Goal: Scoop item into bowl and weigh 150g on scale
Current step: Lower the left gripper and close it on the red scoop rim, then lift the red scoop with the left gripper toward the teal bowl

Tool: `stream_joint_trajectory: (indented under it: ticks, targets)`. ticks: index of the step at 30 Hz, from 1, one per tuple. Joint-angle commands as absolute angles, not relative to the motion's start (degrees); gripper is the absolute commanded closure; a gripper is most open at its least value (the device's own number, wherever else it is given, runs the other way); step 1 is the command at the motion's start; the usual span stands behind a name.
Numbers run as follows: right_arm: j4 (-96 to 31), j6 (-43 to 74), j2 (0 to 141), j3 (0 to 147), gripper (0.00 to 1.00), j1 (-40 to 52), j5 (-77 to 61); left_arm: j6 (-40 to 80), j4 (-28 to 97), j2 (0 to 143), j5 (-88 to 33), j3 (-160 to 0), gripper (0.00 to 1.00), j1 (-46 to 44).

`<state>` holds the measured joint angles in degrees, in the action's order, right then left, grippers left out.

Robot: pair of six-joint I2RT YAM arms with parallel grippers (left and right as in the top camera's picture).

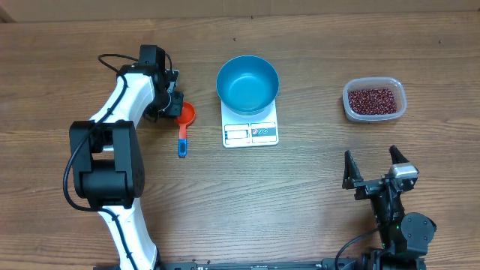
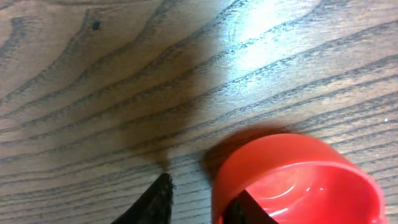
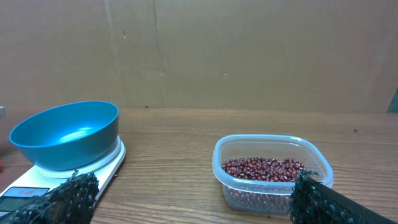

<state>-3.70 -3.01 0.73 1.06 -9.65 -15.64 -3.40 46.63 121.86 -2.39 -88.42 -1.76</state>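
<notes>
Overhead: blue bowl [image 1: 247, 82] sits on scale [image 1: 251, 133], table centre toward 12. Beans [image 1: 373, 100] are in clear tub [image 1: 346, 101], 3 o'clock of the bowl. Left gripper [image 1: 176, 105] is at red scoop [image 1: 187, 114], 9 o'clock of the scale. Right gripper [image 1: 373, 166] at 5 o'clock, jaws wide apart, holding nothing.
Left wrist: one finger [image 2: 155, 202] outside the scoop's wall, the other inside; can't tell if clamped.
Right wrist: bowl at 9, tub at 4.
</notes>
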Motion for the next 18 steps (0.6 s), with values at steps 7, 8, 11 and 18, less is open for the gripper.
stream_joint_trajectory:
  ticks: [7,8,11,18]
  targets:
    - [-3.5,-3.0,0.1,0.4,0.0,-9.4,-15.1,-3.8,46.8,122.5,-2.6,-87.5,0.92,-1.5]
    - [-3.5,-3.0,0.1,0.4,0.0,-9.4,-15.1,-3.8,47.0,122.5,-2.6,-87.5,0.95,-1.5]
    - [-3.5,-3.0,0.1,0.4,0.0,-9.4,-15.1,-3.8,47.6,122.5,-2.6,-87.5,0.96,-1.5]
    - [-3.5,-3.0,0.1,0.4,0.0,-9.4,-15.1,-3.8,49.6,122.5,-2.6,-87.6,0.96,-1.5]
